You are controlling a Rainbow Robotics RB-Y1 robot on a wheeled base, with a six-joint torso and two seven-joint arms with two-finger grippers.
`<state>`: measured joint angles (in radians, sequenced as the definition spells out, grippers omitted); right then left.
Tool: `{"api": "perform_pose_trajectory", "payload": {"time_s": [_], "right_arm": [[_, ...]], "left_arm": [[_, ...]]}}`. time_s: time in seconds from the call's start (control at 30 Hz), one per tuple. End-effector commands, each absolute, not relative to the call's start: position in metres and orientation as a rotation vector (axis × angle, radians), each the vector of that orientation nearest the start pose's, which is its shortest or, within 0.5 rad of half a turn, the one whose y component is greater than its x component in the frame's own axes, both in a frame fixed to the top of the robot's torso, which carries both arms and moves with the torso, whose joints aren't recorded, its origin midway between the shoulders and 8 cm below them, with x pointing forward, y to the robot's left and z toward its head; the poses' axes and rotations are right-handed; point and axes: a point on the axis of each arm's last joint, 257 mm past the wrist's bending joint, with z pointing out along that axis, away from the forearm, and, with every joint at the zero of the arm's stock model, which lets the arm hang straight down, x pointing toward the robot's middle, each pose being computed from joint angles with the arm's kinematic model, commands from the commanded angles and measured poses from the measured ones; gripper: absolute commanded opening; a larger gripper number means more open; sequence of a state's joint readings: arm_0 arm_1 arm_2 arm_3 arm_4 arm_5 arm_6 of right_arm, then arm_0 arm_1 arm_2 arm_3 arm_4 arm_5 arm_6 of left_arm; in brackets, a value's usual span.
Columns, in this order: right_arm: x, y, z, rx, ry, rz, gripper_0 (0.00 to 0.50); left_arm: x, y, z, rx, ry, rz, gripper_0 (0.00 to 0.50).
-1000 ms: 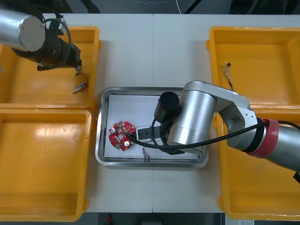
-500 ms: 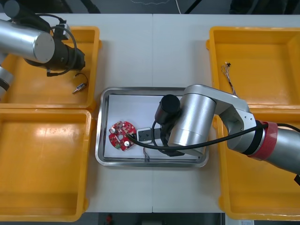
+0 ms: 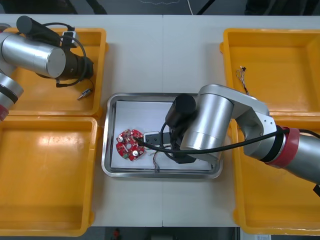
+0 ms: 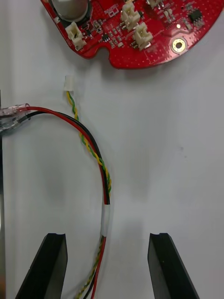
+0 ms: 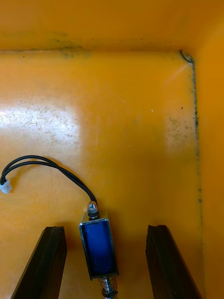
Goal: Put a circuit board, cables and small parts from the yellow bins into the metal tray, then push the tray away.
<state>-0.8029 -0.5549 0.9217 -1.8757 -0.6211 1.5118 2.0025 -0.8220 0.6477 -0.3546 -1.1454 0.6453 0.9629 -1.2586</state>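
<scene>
Above the cable (image 4: 105,177) in the tray (image 3: 135,112), right gripper (image 4: 107,238) wide; left gripper (image 5: 106,229) wide around small metal part (image 5: 98,250).

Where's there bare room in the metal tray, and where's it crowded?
Bare: the far-left corner of the tray, between its far rim and the circuit board. Crowded: beside the board, where the red and yellow cable lies under the open right gripper. The left gripper hovers in the far left yellow bin.

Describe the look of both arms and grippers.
Both arms: silver cylindrical links, black wrist ends. The right arm has a red band beside a black ring and a black cable running along it. The left arm carries thin black cabling. The left gripper and right gripper have two flat black fingers with squared tips.
</scene>
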Motion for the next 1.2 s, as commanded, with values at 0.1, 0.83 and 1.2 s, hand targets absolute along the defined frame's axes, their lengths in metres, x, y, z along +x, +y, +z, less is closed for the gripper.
{"api": "perform_pose_trajectory", "payload": {"time_s": [0.1,0.83,1.2], "right_arm": [[0.421,-0.044,-0.22,-1.974,1.841,-0.302,0.5],[0.449,-0.125,-0.068,-1.573,1.908,-0.35,0.5],[0.481,-0.217,-0.025,-1.211,2.029,-0.456,0.5]], "left_arm": [[0.67,0.261,-0.158,0.045,2.253,-0.073,0.0],[0.623,0.256,-0.098,0.028,2.36,-0.105,0.0],[0.56,0.191,-0.075,0.104,2.445,-0.169,0.0]]}}
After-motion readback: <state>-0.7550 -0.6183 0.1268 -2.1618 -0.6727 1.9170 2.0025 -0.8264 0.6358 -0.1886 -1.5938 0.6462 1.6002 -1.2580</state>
